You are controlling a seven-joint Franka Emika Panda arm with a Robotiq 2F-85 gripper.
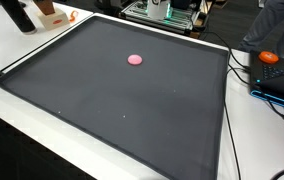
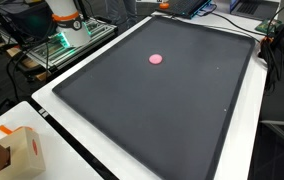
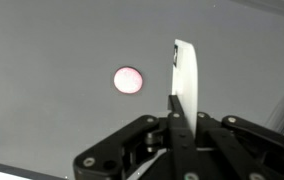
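Note:
A small pink disc point(image 1: 135, 59) point(image 2: 156, 58) lies flat on a large dark mat point(image 1: 112, 110) point(image 2: 172, 110), seen in both exterior views. The wrist view looks down from well above and shows the disc point(image 3: 128, 79) left of my gripper point(image 3: 178, 113). My two dark fingers are closed on a thin pale thing between them. The gripper hangs in the air, apart from the disc and the mat. Neither exterior view shows the arm over the mat.
A white table point(image 1: 22, 115) point(image 2: 57, 120) borders the mat. In the exterior views there are an orange object point(image 1: 269, 57), cables point(image 1: 244, 75), a cardboard box point(image 2: 22, 150) and a metal rack point(image 2: 57, 45).

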